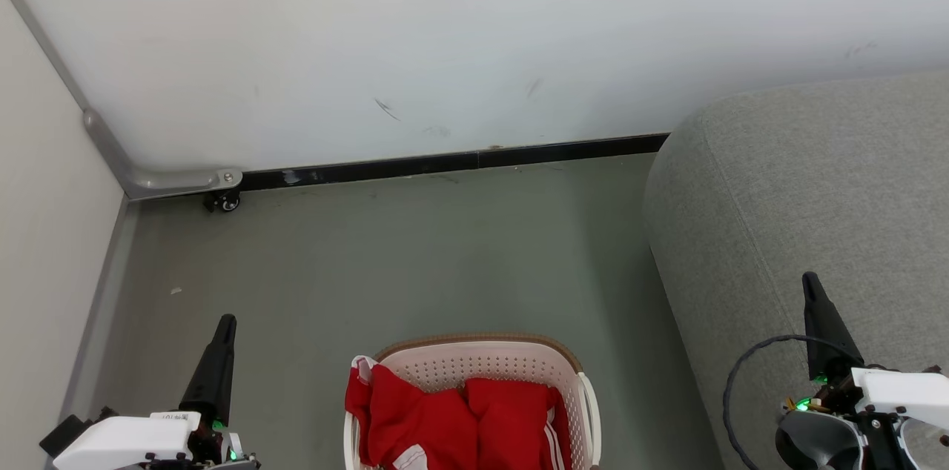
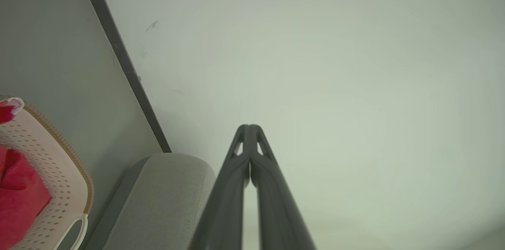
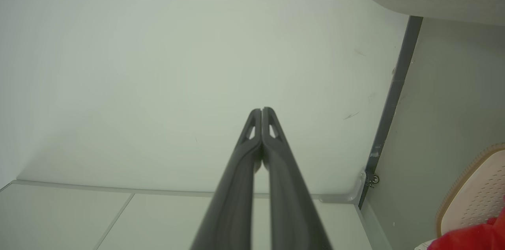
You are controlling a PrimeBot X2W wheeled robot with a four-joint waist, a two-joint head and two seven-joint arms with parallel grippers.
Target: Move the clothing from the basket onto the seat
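Observation:
Red clothing [image 1: 460, 422] with white stripes lies heaped in the cream basket [image 1: 489, 351] on the floor at the bottom centre of the head view, one piece draped over its left rim. The grey seat [image 1: 786, 196] rises at the right. My left gripper [image 1: 226, 322] is shut and empty, left of the basket. Over the seat's front part at the right, my right gripper [image 1: 810, 279] is also shut and empty. In the left wrist view the shut left gripper [image 2: 249, 127] points at the wall, with basket [image 2: 67, 187], clothing [image 2: 17, 194] and seat [image 2: 165, 194] at lower left. The right gripper [image 3: 262, 110] likewise faces the wall.
A white wall [image 1: 445, 32] with a black skirting strip [image 1: 445, 162] stands behind the grey floor [image 1: 415, 255]. A pale panel [image 1: 44, 233] with a metal frame and a small caster [image 1: 225, 200] closes off the left side.

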